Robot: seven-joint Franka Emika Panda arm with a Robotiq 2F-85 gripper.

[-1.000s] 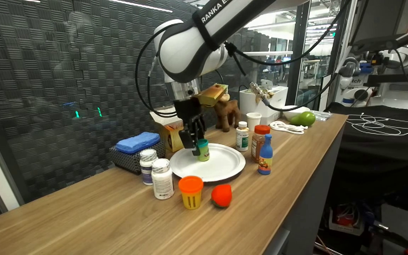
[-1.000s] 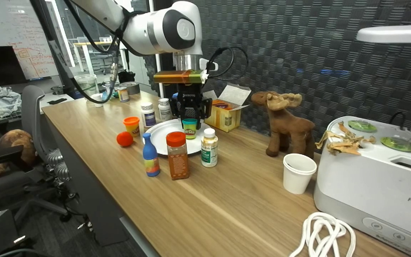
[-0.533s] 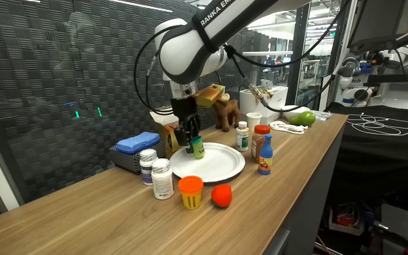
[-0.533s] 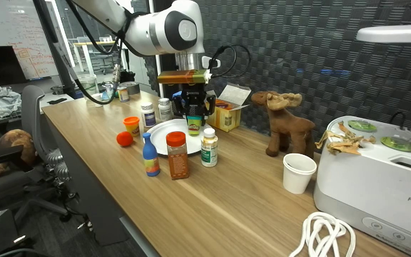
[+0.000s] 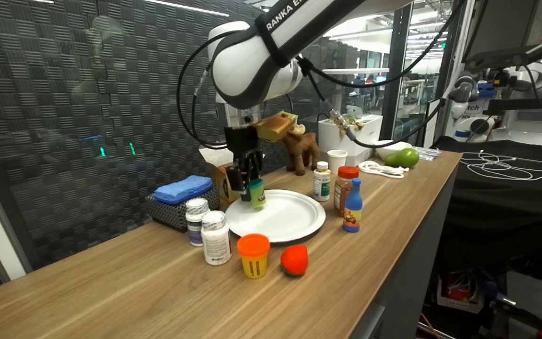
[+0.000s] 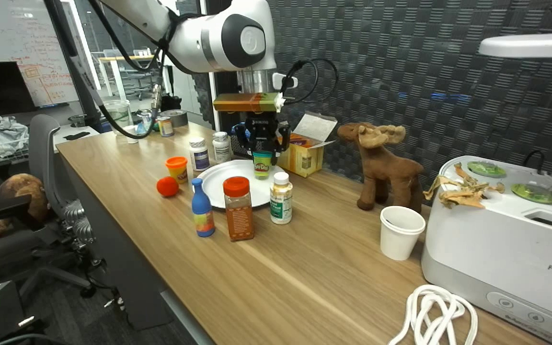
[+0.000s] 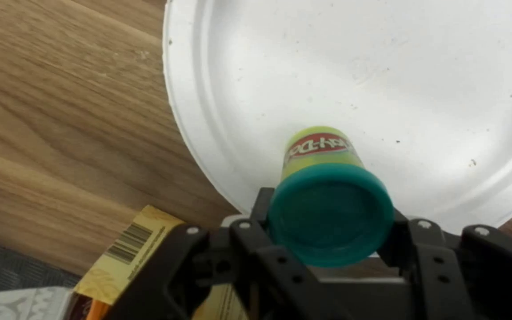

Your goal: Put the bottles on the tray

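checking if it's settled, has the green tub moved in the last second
Yes: in both exterior views the green tub has shifted toward the open box, which has stayed put.

The wood-grained worktop (image 5: 125,287) spreads from the lower left to the right in an exterior view. The white plate (image 5: 290,214) lies on it at mid-frame; to its lower left stand two white bottles (image 5: 216,240), below it an orange-lidded tub (image 5: 255,266) and a red rounded object (image 5: 294,260), right of it a green-labelled bottle (image 5: 322,184), a red-capped jar (image 5: 340,195) and a blue bottle (image 5: 352,205). In an exterior view, a yellow box (image 6: 307,162), toy moose (image 6: 386,165), white cups (image 6: 400,235) and white appliance (image 6: 496,239) stand rightward from mid-frame, a white cord (image 6: 451,303) at lower right.
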